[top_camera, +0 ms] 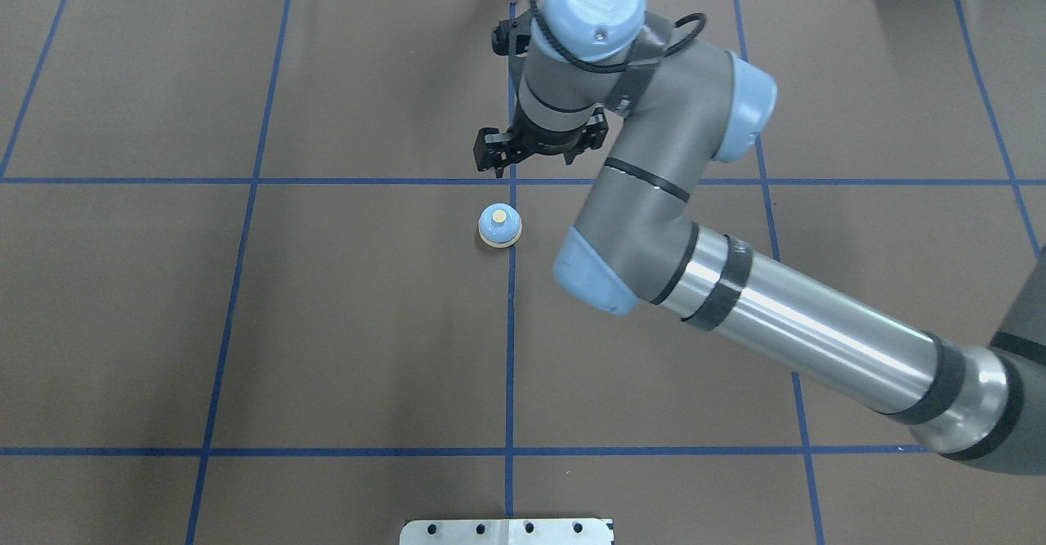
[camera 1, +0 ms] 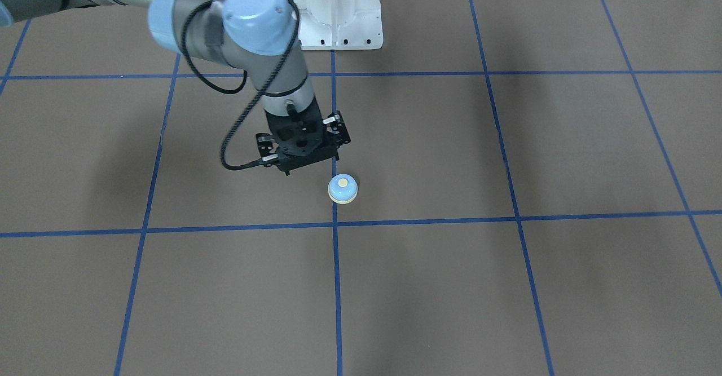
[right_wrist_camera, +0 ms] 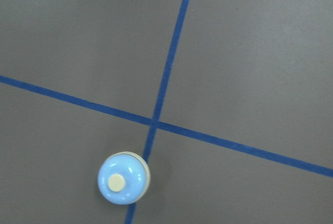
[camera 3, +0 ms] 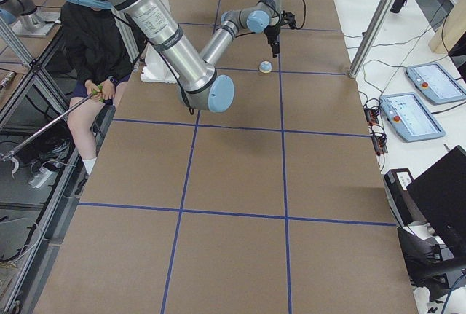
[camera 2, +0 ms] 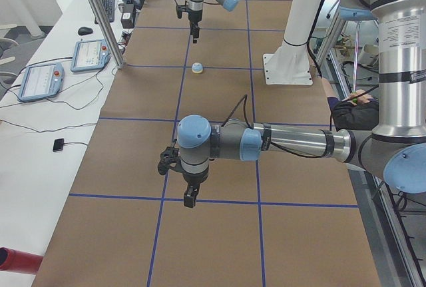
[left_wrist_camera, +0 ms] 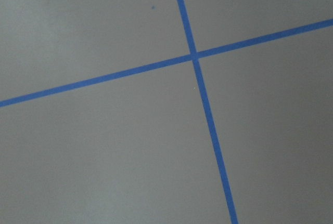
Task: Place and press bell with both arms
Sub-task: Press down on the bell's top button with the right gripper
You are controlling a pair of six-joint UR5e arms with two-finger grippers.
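The light-blue bell (camera 1: 343, 189) with a cream button stands upright on the brown table, on a blue tape line. It also shows in the overhead view (top_camera: 499, 225) and the right wrist view (right_wrist_camera: 123, 178). My right gripper (camera 1: 304, 162) hangs pointing down, above the table and a short way from the bell, not touching it. Its fingers look wide open and empty. My left gripper (camera 2: 190, 197) shows only in the exterior left view, far from the bell, pointing down over a tape line. I cannot tell whether it is open or shut.
The white bolted pedestal (camera 1: 338, 9) stands behind the right arm. Blue tape lines grid the brown table (top_camera: 327, 324). Tablets (camera 2: 93, 54) and cables lie on the white side bench. A seated person (camera 3: 95, 44) is beside the table.
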